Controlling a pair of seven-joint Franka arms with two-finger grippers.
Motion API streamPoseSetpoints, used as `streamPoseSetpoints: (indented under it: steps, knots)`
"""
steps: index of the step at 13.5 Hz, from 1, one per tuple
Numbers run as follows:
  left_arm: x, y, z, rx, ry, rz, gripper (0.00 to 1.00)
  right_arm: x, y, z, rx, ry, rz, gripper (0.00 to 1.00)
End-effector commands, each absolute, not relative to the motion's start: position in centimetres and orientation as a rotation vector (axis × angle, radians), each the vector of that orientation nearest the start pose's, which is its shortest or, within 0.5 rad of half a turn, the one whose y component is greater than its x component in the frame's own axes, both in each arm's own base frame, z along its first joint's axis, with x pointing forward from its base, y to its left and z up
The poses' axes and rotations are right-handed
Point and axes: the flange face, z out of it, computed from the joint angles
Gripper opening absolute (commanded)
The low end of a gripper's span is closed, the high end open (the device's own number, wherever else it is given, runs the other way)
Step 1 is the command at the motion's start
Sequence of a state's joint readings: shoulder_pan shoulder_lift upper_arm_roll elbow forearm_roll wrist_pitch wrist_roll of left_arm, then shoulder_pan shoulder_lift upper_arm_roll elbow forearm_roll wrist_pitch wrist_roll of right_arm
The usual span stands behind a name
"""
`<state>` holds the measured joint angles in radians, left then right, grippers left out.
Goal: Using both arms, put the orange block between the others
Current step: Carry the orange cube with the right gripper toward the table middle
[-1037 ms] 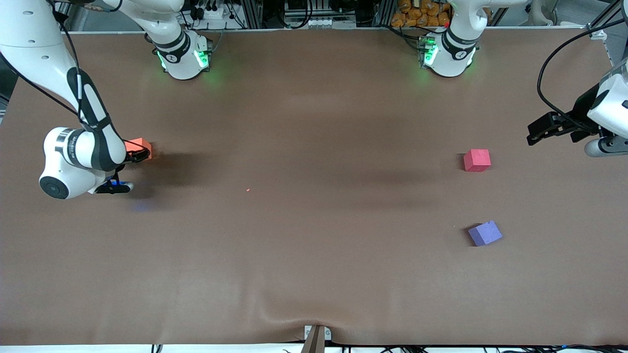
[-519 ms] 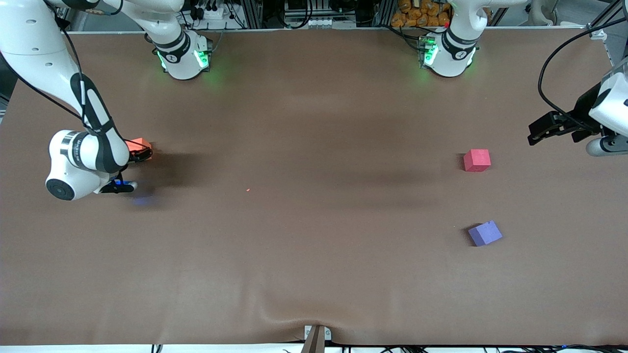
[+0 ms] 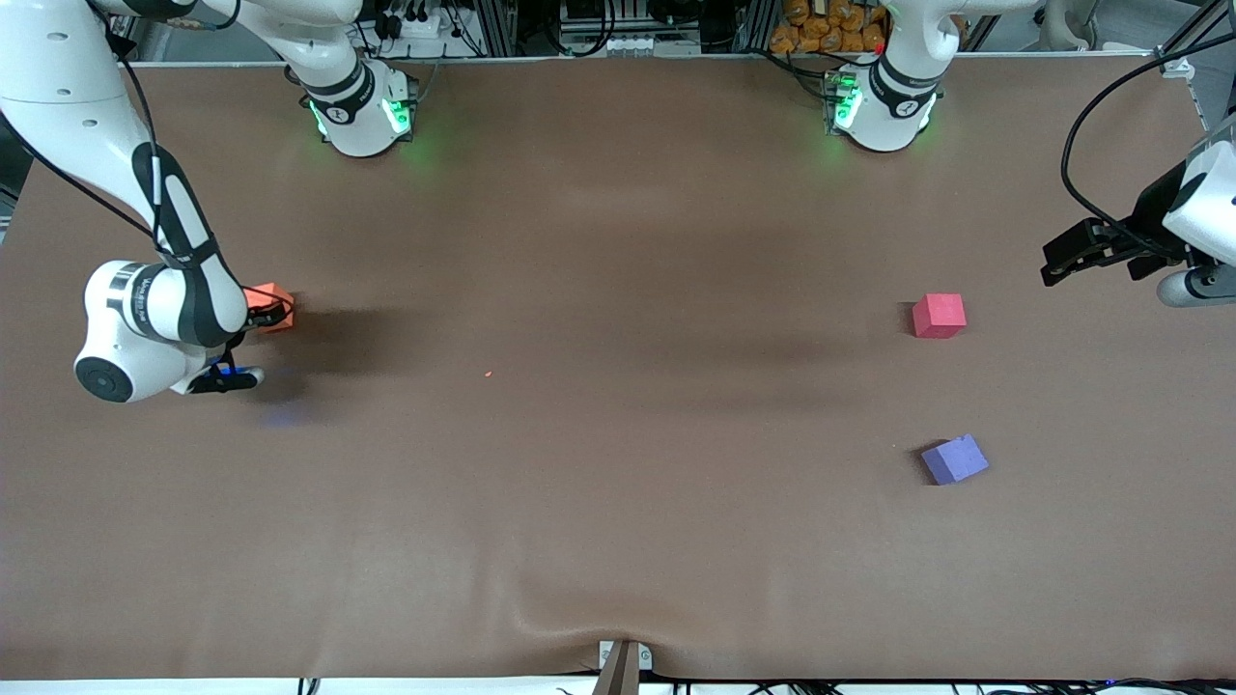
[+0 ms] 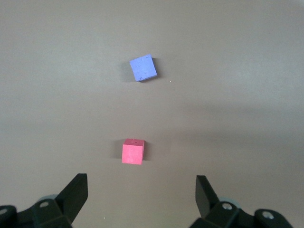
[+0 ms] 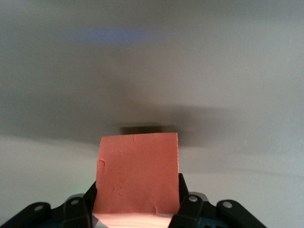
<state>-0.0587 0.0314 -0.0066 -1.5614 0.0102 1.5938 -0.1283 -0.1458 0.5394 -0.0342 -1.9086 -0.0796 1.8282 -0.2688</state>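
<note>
The brown table [image 3: 618, 541] carries both arms. The right arm [image 3: 68, 125] bends down at its own end, its right gripper [image 3: 259, 311] clamped on the orange block [image 3: 274, 304] — a cube with no long axis, one flat face square between the fingers [image 5: 187, 202]. The left arm [image 3: 1197, 208] waits, its left gripper [image 3: 1062, 259] spread wide over its end of the table. The red-pink cube [image 3: 939, 316] sits square; nearer the front camera, the purple-blue cube [image 3: 954, 459] is turned askew — well apart.

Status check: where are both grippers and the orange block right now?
Right gripper shut on orange block at its end of the table. Left gripper open, waiting above red-pink cube and purple-blue cube. Nothing between them.
</note>
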Motion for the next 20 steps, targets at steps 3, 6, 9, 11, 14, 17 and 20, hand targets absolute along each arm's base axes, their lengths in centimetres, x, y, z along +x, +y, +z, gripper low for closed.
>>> streamPoseSetpoints:
  steps: [3, 6, 9, 11, 14, 17, 20]
  knots:
    - [56.5, -3.6, 61.8, -3.121, -0.059, -0.015, 1.0, 61.3, 0.6, 25.0, -2.943, -0.483, 0.725, 0.12]
    - [56.5, -3.5, 61.9, -3.121, -0.062, -0.017, 1.0, 64.1, 11.6, 29.3, -2.911, -0.678, 0.537, 0.12]
    - [56.5, -3.6, 61.8, -3.121, -0.059, -0.017, 1.0, 64.2, 23.2, 30.3, -2.849, -0.997, 0.429, 0.12]
    - [56.6, -3.6, 61.7, -3.122, -0.059, -0.015, 1.0, 63.7, 29.9, 29.9, -2.776, -1.223, 0.303, 0.13]
    - [56.6, -3.5, 61.5, -3.122, -0.062, -0.01, 1.0, 60.5, 39.4, 29.5, -2.697, -1.443, 0.108, 0.15]
    - [56.6, -3.5, 61.5, -3.122, -0.062, -0.007, 1.0, 58.7, 44.3, 27.1, -2.599, -1.597, -0.029, 0.18]
    - [56.6, -3.4, 61.4, -3.123, -0.064, -0.005, 1.0, 59.2, 45.5, 25.0, -2.492, -1.825, -0.058, 0.18]
